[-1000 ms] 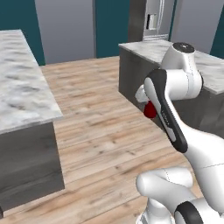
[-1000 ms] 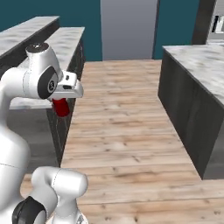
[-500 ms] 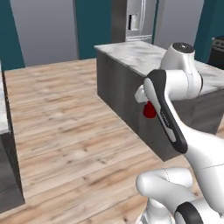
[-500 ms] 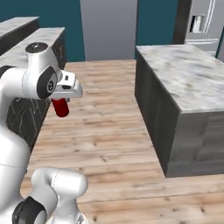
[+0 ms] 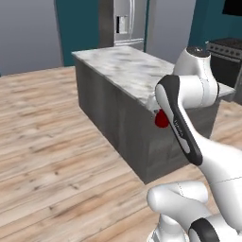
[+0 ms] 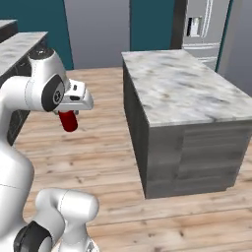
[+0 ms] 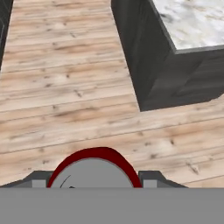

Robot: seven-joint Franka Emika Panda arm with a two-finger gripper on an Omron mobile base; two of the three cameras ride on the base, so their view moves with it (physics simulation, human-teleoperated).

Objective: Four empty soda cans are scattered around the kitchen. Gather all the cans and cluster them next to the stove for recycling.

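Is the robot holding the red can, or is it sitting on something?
Holding it. The red can hangs below the gripper in the air above the wooden floor, beside the island.

light wood plank floor (image 5: 42, 142) surrounds a dark island with a marble top (image 6: 182, 91); teal walls (image 5: 78, 23), a steel fridge (image 5: 123, 23) stands behind.

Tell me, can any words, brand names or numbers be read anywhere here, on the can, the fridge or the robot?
None can be read.
Red soda can in the tool: plain red, no label visible.
Fridge: a dispenser panel, no legible text.
Stove: knobs too blurred to show markings.
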